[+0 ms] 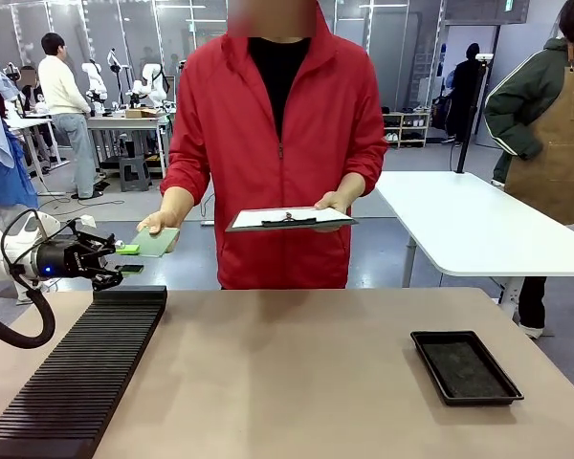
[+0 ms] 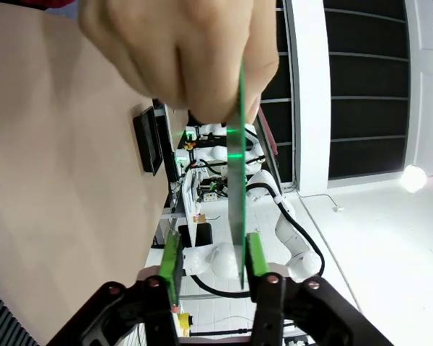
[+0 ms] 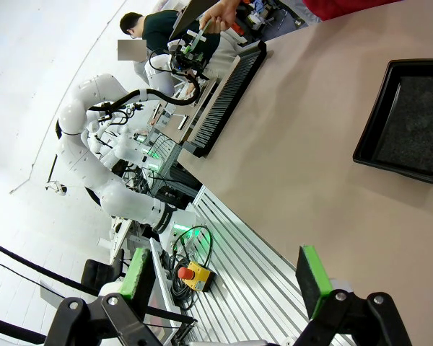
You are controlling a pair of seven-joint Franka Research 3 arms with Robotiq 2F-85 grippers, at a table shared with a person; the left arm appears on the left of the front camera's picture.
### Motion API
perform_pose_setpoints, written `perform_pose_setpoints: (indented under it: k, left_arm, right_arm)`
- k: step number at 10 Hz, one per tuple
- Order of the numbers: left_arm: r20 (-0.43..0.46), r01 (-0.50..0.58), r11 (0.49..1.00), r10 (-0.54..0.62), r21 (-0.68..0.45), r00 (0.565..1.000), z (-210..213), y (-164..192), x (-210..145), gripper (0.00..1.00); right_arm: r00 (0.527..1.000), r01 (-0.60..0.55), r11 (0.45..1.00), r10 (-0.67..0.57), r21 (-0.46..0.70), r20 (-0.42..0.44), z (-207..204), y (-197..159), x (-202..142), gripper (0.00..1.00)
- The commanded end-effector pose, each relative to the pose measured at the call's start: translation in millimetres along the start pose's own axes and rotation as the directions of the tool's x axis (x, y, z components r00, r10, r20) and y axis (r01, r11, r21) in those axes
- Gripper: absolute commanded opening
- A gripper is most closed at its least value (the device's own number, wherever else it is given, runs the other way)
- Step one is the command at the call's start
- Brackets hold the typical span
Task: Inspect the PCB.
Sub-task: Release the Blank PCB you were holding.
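Note:
The person in a red jacket holds the PCB (image 1: 156, 242) flat in one hand and a clipboard with white paper (image 1: 289, 219) in the other, beyond the table's far edge. My left gripper (image 1: 129, 259) is open at the board's near end, above the far end of the rack. In the left wrist view the PCB (image 2: 236, 180) shows edge-on under the person's hand (image 2: 180, 58). Its lower end reaches in between the pads of the left gripper (image 2: 213, 259), close to one pad (image 2: 254, 252) and well apart from the other. My right gripper (image 3: 224, 277) is open and holds nothing, off the table's near side.
A long black slotted rack (image 1: 86, 368) lies along the table's left side. A shallow black tray (image 1: 465, 365) sits at the right on the brown table (image 1: 297, 363). A white table (image 1: 459, 220) and other people stand behind.

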State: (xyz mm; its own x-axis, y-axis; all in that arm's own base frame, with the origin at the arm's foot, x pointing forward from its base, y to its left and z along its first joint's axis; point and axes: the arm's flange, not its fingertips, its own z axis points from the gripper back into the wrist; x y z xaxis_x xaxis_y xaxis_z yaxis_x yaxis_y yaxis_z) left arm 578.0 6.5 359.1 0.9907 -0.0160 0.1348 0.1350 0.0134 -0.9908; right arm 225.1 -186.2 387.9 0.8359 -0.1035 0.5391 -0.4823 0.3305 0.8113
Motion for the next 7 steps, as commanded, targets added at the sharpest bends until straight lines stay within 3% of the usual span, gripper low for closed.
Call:
perform_pose_setpoints:
  k: [1, 2, 4, 5, 7]
  left_arm:
    - [-0.019, 0.002, 1.000, -0.002, -0.009, 1.000, 1.0, 0.5, -1.2, 0.88]
    - [-0.019, -0.001, 1.000, 0.001, -0.012, 1.000, 1.4, 1.8, -1.0, 1.00]
    - [-0.022, -0.005, 1.000, 0.005, -0.016, 1.000, 2.3, 2.8, -1.8, 1.00]
    - [-0.017, -0.004, 1.000, 0.004, -0.018, 1.000, 3.0, 2.8, -1.9, 0.94]
    - [-0.007, -0.005, 1.000, 0.005, -0.022, 1.000, 4.9, 4.8, -2.2, 1.00]
  right_arm:
    - [1.000, -0.007, 1.000, 0.007, 0.006, 0.002, 1.4, 0.6, -0.7, 1.00]
    - [1.000, -0.007, 1.000, 0.007, 0.006, 0.002, 1.4, 0.6, -0.7, 1.00]
    - [1.000, -0.007, 1.000, 0.007, 0.006, 0.002, 1.4, 0.6, -0.7, 1.00]
    - [1.000, -0.007, 1.000, 0.007, 0.006, 0.002, 1.4, 0.6, -0.7, 1.00]
    - [1.000, -0.007, 1.000, 0.007, 0.006, 0.002, 1.4, 0.6, -0.7, 1.00]
